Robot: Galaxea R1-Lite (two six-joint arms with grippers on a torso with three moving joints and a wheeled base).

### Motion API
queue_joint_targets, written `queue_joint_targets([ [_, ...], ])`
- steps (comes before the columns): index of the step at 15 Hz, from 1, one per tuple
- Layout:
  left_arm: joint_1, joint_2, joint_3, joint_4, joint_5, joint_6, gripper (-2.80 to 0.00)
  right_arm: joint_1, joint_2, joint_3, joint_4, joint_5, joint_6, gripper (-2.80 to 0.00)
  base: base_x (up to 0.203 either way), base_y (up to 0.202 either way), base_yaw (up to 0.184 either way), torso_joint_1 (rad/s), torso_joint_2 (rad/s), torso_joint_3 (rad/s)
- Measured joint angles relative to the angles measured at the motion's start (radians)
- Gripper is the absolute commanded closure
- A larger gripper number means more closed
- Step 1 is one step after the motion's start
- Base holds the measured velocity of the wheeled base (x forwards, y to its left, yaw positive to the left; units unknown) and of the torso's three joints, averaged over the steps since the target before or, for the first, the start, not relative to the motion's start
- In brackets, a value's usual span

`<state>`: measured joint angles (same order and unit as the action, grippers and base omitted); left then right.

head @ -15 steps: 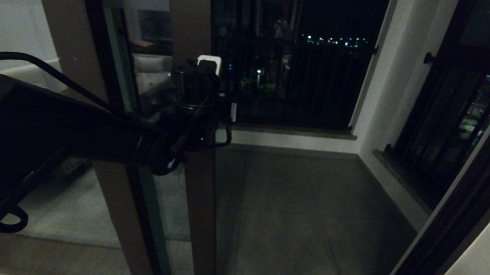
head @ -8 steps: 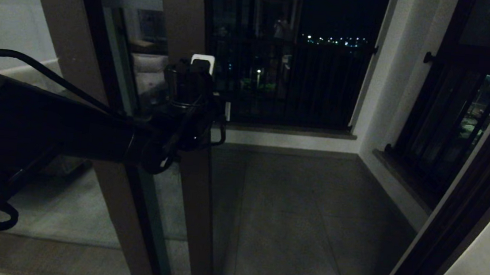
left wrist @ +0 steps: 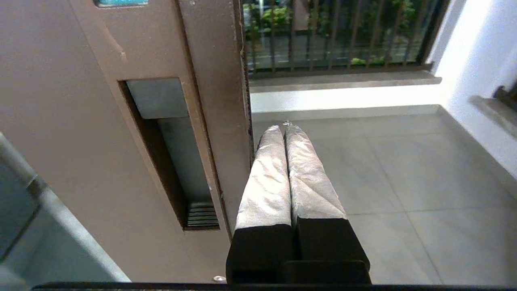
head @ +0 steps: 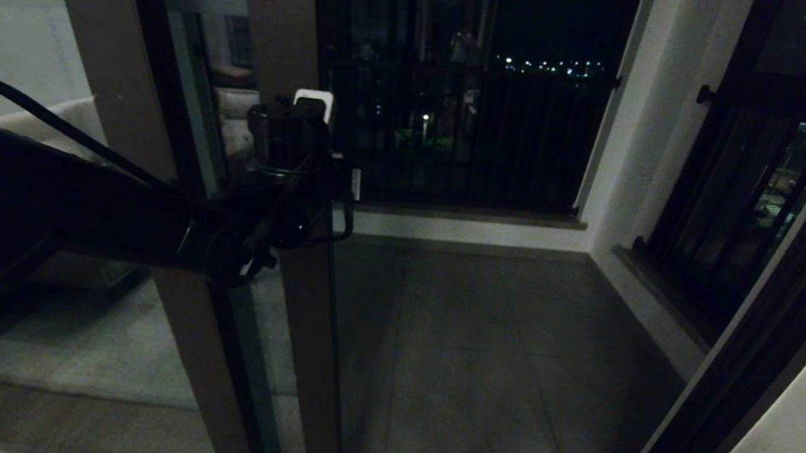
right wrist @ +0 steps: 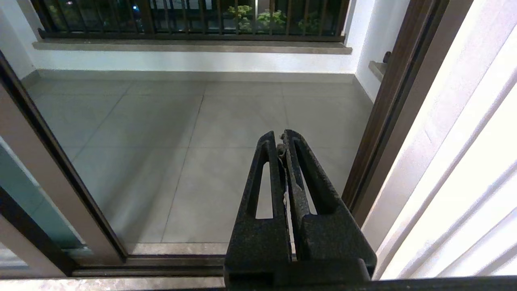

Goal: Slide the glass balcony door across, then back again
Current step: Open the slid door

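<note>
The glass balcony door (head: 306,335) stands at the left of the opening, its brown stile (left wrist: 210,60) running past my left arm. My left gripper (left wrist: 282,128) is shut and holds nothing. Its taped fingers (left wrist: 266,178) lie against the stile's open edge, just beside the recessed handle (left wrist: 169,149), not inside it. In the head view the left gripper (head: 348,181) sits at mid height on that edge. My right gripper (right wrist: 279,139) is shut and empty. It hangs low by the right door jamb (right wrist: 387,109) and is out of the head view.
Behind the door stands a plain brown-framed glass panel (head: 98,46). The doorway opens on a tiled balcony floor (head: 480,350) with a black-barred window (head: 471,116) at the far end and another (head: 741,198) on the right. The floor track (right wrist: 153,266) runs below.
The door's stile and my left arm have moved left together, and the opening has grown wider. The left gripper stays shut against the stile's edge.
</note>
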<state>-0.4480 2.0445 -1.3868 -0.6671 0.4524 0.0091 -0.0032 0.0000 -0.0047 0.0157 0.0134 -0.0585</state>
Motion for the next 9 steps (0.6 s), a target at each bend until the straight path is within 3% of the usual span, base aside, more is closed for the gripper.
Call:
queue_joint_targets([
  [9,0.028,-0.021,0.040,-0.001,-0.003,0.001,0.00,0.000,0.000,0.000,-0.001,0.000,0.000,0.00,0.000,0.000,0.000,0.000,0.00,0.000],
])
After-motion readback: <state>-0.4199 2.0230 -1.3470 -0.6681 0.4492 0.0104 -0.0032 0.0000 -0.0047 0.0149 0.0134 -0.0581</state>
